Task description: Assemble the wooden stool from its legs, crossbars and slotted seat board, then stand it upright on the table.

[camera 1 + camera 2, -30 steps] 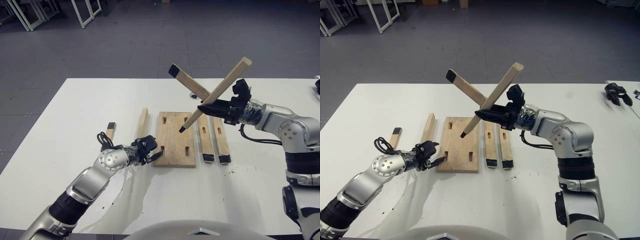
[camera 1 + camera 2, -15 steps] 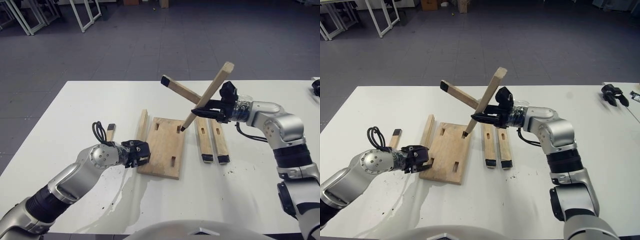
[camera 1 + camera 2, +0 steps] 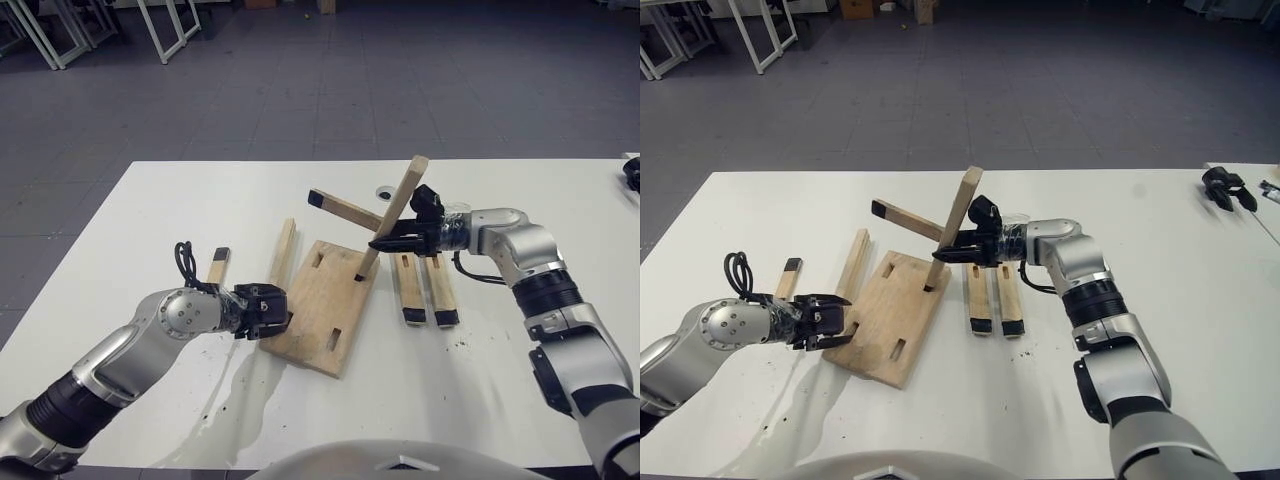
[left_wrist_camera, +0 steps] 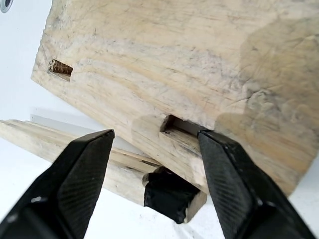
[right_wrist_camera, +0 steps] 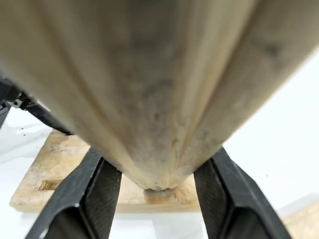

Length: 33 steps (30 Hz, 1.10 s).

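Right gripper (image 3: 385, 243) is clamping shut on a leg (image 3: 398, 215) that is already carrying one crossbar (image 3: 345, 208) across it. I am holding that crossed pair steeply tilted over the table (image 3: 500, 400), with the leg's dark lower tip right at a far slot of the seat board (image 3: 322, 310); I cannot tell whether the tip is actually entering the slot. Left gripper (image 3: 278, 318) is sitting at the board's near-left edge with its fingers (image 4: 75, 174) partly open and gripping nothing, while the edge and one slot are lying across the gap between them. The board is lying flat but skewed, and its near corner seems to be riding over the black-capped end of a long bar (image 3: 283, 250) on its left. Two slotted pieces (image 3: 420, 290) are lying side by side just right of the board, and a short black-capped piece (image 3: 218, 266) is lying farther left. I am judging the job to be at an early stage, with one joint made and this leg not yet clearly seated. The loose parts are waiting to be fitted, and the stool is far from standing upright.
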Motion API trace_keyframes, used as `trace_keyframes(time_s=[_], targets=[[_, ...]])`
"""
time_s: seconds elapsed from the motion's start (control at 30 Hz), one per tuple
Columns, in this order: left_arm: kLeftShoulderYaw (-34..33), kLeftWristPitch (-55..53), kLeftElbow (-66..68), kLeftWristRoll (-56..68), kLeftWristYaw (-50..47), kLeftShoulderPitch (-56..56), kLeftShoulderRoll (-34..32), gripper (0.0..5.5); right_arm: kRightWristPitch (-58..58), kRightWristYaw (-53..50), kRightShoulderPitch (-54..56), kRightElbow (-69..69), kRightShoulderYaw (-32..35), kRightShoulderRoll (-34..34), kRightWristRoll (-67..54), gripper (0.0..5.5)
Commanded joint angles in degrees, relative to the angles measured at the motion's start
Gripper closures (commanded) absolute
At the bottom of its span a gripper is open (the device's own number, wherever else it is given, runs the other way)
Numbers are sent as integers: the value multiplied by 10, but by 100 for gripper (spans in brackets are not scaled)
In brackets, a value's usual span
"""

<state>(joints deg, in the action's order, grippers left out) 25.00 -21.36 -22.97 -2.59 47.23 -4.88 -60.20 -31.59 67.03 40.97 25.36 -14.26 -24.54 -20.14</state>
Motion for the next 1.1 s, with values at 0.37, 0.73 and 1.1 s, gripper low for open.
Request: trace_keyframes(time_s=[0.37,0.73,1.1], targets=[[25,-34,35,-38,13,51,36,239,119,-105,-36,171,-146,33,193,348],[11,-26,51,-47,-7,38,80,239,142,-61,1,252,-150,29,170,347],[-4,-2,79,-64,-3,39,99,239,121,-10,128,344,-57,46,117,348]])
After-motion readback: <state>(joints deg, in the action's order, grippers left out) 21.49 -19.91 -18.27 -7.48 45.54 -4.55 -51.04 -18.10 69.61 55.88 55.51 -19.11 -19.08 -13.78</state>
